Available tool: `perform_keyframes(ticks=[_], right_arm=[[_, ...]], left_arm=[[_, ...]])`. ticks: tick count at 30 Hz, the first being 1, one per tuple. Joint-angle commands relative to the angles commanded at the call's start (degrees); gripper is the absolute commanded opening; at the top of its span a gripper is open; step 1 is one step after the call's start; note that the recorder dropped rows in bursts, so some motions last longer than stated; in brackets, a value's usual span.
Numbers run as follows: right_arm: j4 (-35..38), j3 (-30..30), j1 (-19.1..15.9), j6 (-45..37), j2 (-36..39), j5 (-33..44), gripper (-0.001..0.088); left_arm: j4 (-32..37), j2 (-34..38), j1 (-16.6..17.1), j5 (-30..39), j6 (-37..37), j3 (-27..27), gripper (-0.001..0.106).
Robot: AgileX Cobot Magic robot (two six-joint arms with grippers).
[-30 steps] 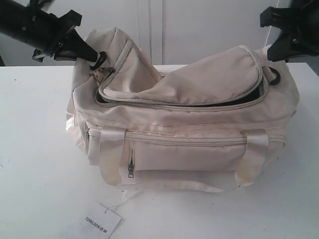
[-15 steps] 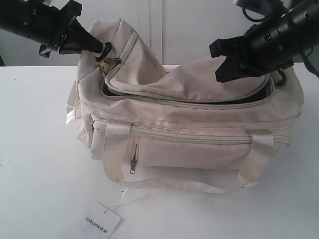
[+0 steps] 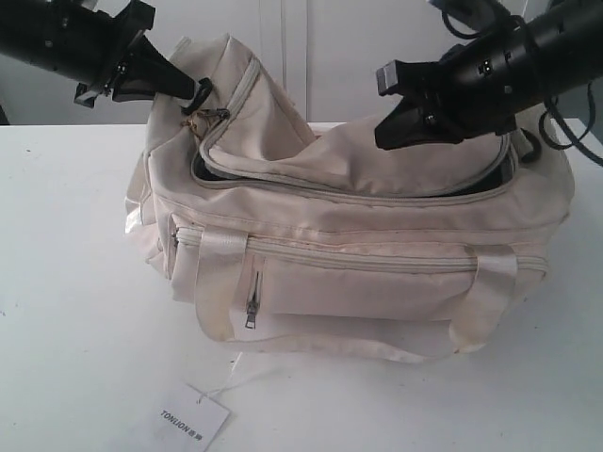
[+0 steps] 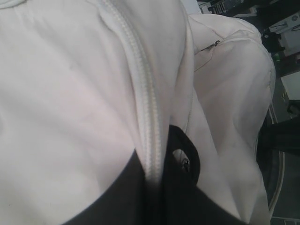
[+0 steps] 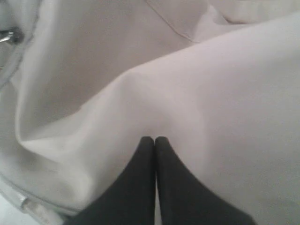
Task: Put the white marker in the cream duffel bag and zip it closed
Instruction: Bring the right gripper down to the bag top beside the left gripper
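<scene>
Your right gripper (image 5: 154, 140) has its jaws pressed together with nothing between them. Its tips sit at the raised top flap (image 3: 396, 155) of the cream duffel bag (image 3: 358, 235); whether they touch the cloth cannot be told.

Your left gripper (image 3: 188, 94) is clamped on the bag's end, across the zip seam beside a black D-ring (image 4: 185, 159), and holds that end lifted off the table (image 3: 66, 282).

The white marker shows in no view. None lies on the visible table, so it is probably already inside, but that is not confirmed.

The top zip is open, and dark lining (image 3: 471, 184) shows under the flap along the front edge. The step in hand reads as the closing.

The next move calls for a grip on the small metal zip pull (image 3: 213, 115), which lies close to your left gripper. Your closed right jaws must part first. The left hold should keep the seam taut while the pull runs the curve.

The table is plain white, with a paper hang tag (image 3: 193, 419) on a string in front of the bag. White panelled doors (image 3: 339, 47) stand behind.
</scene>
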Motion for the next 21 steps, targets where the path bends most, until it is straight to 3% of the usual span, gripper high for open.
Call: perform_keyframes(ticks=[9,16,21], right_arm=[[-0.1,-2.1,10.6,2.2,-0.1,-7.7,0.0],[-2.3,-7.0,14.8,8.1,0.9,-8.3,0.0],[-9.8,-11.1,17.1,15.6,3.0,-7.4,0.0]], left_arm=[[0.0,0.0,0.0,0.0,0.0,0.0,0.0],[0.0,0.0,0.0,0.0,0.0,0.0,0.0],[-0.1,0.0,0.0,0.0,0.0,0.0,0.0]])
